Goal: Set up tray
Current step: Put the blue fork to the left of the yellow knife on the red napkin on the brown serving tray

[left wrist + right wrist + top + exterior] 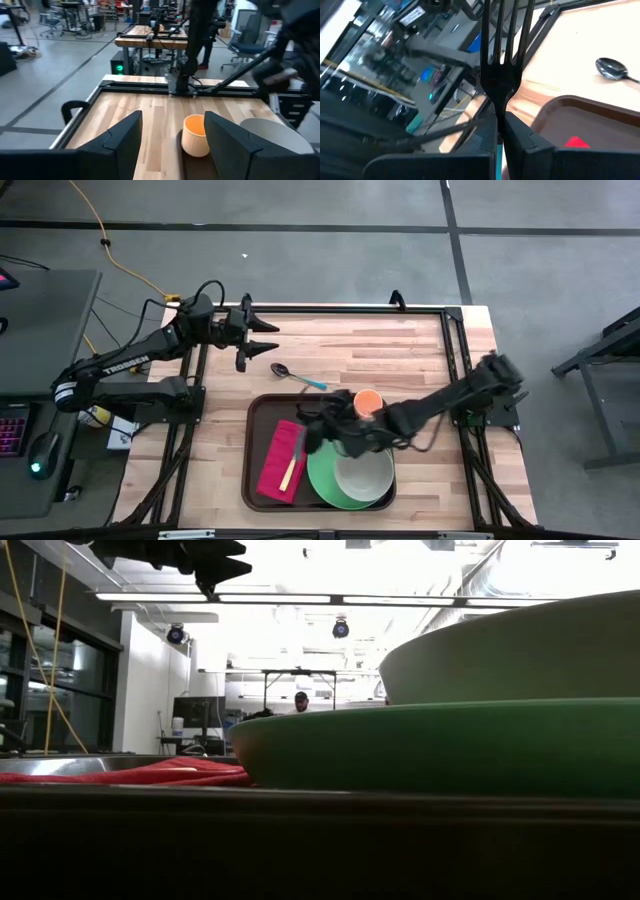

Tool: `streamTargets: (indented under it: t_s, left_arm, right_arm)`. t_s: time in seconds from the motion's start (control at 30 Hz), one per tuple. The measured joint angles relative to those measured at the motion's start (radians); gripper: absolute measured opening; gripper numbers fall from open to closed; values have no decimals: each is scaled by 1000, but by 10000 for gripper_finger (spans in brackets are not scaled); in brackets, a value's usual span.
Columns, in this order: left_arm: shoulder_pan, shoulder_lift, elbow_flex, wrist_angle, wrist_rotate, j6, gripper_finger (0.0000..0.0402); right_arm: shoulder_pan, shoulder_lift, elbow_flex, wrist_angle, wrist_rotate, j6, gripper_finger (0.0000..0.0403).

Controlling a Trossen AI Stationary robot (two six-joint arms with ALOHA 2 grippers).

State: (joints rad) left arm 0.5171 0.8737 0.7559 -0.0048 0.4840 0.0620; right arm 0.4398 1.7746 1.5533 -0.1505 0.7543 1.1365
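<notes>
A dark brown tray with rounded corners and a raised rim sits at the near middle of the pale wood-slat table, carrying a red cloth napkin, a round green plate and a pale bowl resting on that plate. An orange cup stands at the tray's far edge, and a dark spoon with a blue handle lies on bare wood just beyond it. The right gripper hangs over the tray between napkin and cup, clenched on a dark fork; only the right wrist view shows the tines standing upright from the closed fingers. The left gripper waits well apart near the table's far left corner, its fingers spread and holding nothing. The low view is mostly blocked by the tray's rim, plate and bowl, with a person far behind at a desk.
</notes>
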Motion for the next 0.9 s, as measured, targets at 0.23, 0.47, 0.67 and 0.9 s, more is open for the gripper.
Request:
streamTargets:
  t_s: [0.23,0.47,0.67,0.9]
  left_arm:
    - [1,-19,0,3,-129,58,241]
    - [1,-58,0,2,-296,185,241]
    - [1,-95,0,-4,-415,247,241]
    - [0,-107,0,-75,-443,248,241]
  right_arm:
    - [-57,294,383,-227,-44,178,0]
    - [-80,548,708,-457,-176,356,0]
    - [-95,632,767,-567,-273,472,0]
    - [-120,632,714,-657,-381,557,0]
